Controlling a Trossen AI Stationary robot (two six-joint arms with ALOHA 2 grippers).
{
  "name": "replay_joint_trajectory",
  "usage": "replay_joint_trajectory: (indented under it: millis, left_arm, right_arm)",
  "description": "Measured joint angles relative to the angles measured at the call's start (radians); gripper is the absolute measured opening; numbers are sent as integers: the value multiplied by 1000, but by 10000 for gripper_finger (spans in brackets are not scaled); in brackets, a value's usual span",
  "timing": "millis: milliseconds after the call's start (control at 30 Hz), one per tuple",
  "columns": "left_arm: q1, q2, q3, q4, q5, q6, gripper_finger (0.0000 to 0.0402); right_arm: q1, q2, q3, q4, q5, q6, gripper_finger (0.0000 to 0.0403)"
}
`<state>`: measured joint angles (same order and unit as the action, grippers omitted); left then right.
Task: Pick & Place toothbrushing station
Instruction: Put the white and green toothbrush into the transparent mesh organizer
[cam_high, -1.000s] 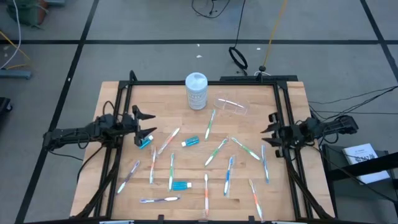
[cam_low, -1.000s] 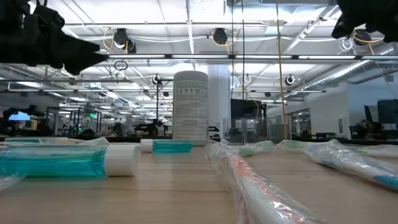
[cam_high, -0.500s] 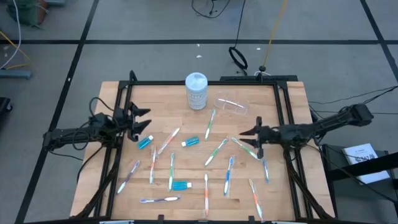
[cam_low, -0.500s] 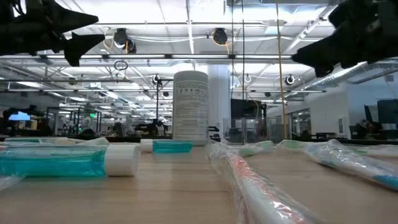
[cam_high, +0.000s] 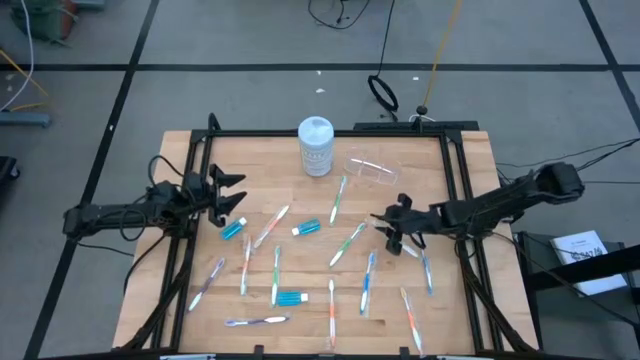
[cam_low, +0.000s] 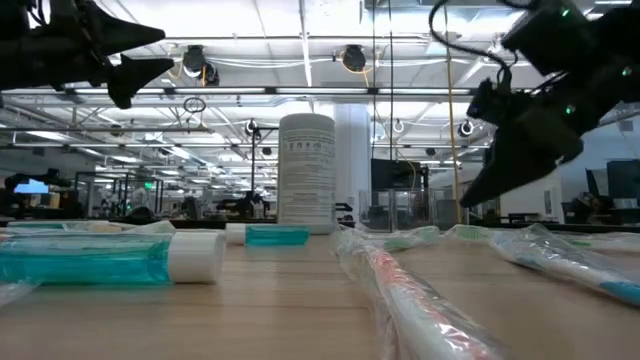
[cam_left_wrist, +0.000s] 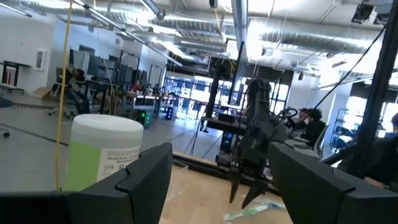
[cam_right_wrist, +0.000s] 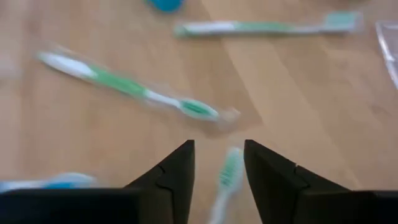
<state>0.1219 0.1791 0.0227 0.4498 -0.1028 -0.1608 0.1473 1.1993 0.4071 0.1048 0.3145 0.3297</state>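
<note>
Several slim toothbrushes in clear wrappers lie flat and scattered on the wooden table (cam_high: 300, 260), with three small blue toothpaste tubes (cam_high: 307, 228) among them. A clear box stands upright at the far middle. My right gripper (cam_high: 385, 228) slants down, open, just above a green-and-white toothbrush (cam_right_wrist: 229, 174); that toothbrush shows between its fingers, untouched. A second green toothbrush (cam_right_wrist: 130, 87) lies beyond it. My left gripper (cam_high: 238, 192) hovers open above the table's left side, pointing about level toward the right.
A white lidded canister (cam_high: 316, 146) stands upright at the far middle, beside the box. A black frame (cam_high: 330, 133) runs along the table's far, left and right sides. Cables lie on the floor beyond the far edge.
My right gripper has swung in from the table's right edge toward the middle, sunk lower and tipped nose-down over the green toothbrush. My left gripper has tipped up a little in place. Nothing on the table has moved.
</note>
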Motion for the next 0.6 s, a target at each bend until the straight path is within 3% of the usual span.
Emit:
replay_joint_trajectory:
  millis: [267, 600]
  left_arm:
    - [0, 56, 0, 19, 0, -35, 271]
    - [0, 115, 0, 17, 0, -91, 271]
  right_arm:
    - [-44, 92, -9, 22, -34, 74, 173]
    - [-55, 192, -7, 73, -50, 43, 160]
